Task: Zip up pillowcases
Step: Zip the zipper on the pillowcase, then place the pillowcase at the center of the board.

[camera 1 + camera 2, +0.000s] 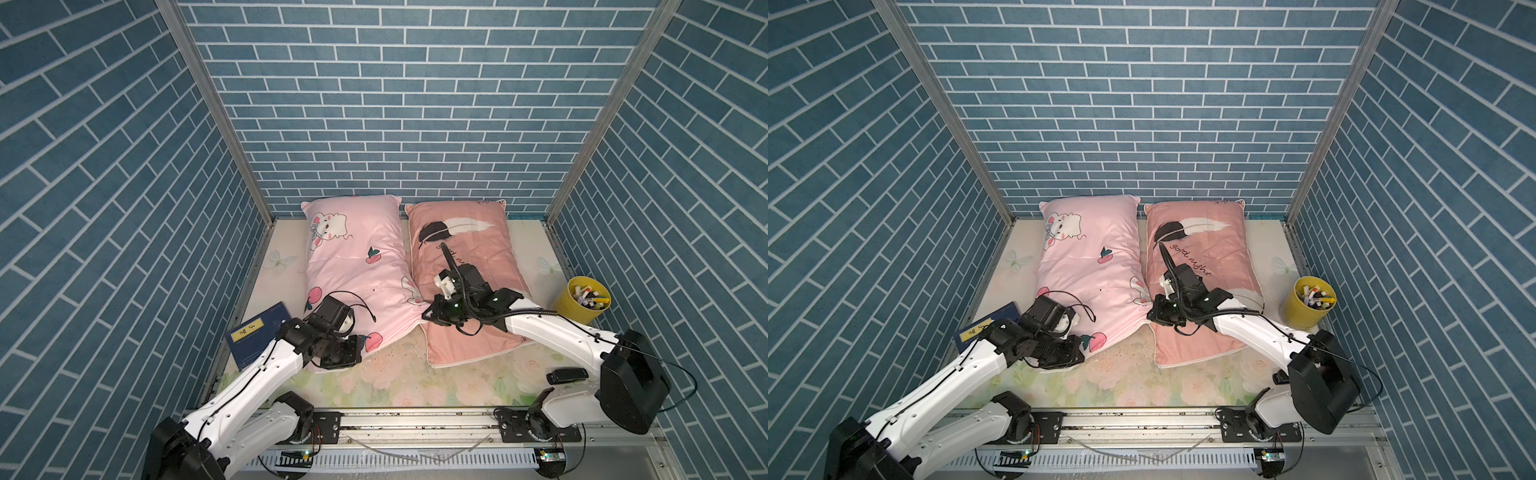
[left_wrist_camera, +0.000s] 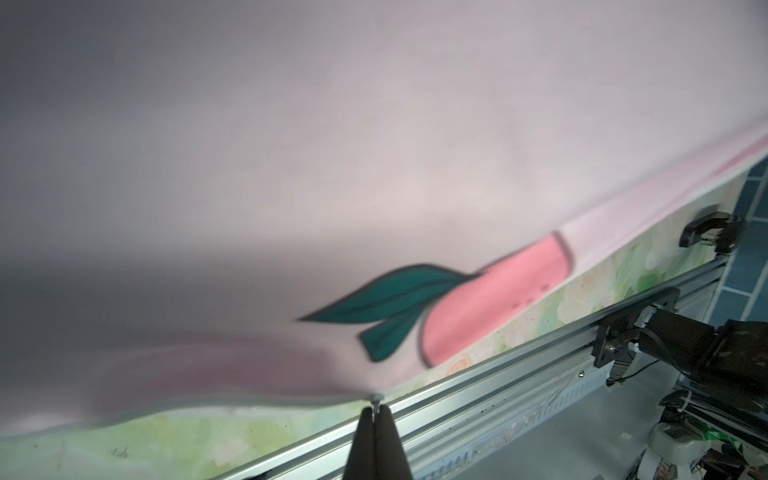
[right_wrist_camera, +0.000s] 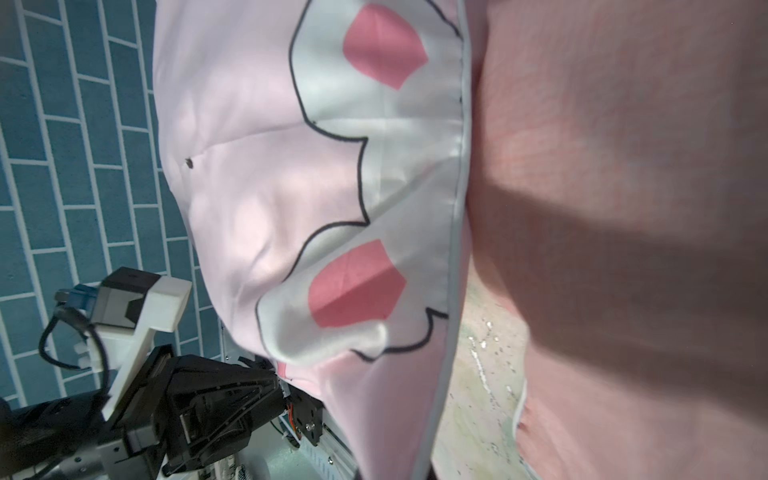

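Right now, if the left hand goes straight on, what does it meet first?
The light pink pillowcase: the left hand, shut, sits at its hem, apparently pinching the zipper pull.

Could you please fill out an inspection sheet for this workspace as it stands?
Surface: floral sheet, lightly speckled.
Job's things: light pink pillowcase and salmon pillowcase, side by side.
Clutter: blue book, yellow cup of pens, small black object.
Pincers: left pincer shut on the light pink pillowcase's near edge; right pincer shut, apparently pinching its corner.
Cables: black hose arcs above the salmon pillowcase.
Surroundings: blue brick-pattern walls, metal rail.
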Robot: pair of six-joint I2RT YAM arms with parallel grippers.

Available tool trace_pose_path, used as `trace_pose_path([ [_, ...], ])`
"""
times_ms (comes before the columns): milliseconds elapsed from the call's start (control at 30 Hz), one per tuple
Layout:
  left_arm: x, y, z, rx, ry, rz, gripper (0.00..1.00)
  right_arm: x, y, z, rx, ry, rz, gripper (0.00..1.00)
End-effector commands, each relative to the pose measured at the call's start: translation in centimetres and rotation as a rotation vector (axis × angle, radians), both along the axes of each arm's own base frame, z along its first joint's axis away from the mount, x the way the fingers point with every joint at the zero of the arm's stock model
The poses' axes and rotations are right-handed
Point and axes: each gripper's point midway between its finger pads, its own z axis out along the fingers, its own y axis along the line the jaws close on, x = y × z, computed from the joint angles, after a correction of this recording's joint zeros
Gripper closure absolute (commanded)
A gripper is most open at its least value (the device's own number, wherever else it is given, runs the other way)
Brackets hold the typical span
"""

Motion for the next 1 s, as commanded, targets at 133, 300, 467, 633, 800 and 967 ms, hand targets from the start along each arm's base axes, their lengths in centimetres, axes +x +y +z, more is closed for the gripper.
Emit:
trace_pose_path([
  [133, -1.5, 2.2, -0.4, 0.1, 0.071, 0.049, 1.0, 5.5, -6.1, 3.6, -0.124, -0.197, -0.13, 1.0],
  [300, -1.9, 2.7, -0.9, 0.146, 0.093, 0.062, 1.0, 8.8, -7.4, 5.8, -0.076, -0.27, -0.211, 1.0],
  [467, -1.8, 3.3, -1.1, 0.171, 0.095, 0.112, 1.0, 10.4, -7.7, 7.5, -0.039, -0.298, -0.225, 1.0],
  [633, -1.8, 5.1, -1.7, 0.231, 0.055, 0.205, 1.0, 10.4, -7.4, 8.4, -0.006, -0.301, -0.204, 1.0],
  [800, 0.5, 6.2, 0.2, 0.266, -0.058, 0.286, 1.0, 8.6, -7.1, 9.4, 0.011, -0.34, -0.109, 0.89],
  [967, 3.6, 9.2, 4.5, 0.39, -0.235, 0.356, 0.17, 7.9, -12.0, 8.3, -0.228, -0.375, -0.098, 0.22],
])
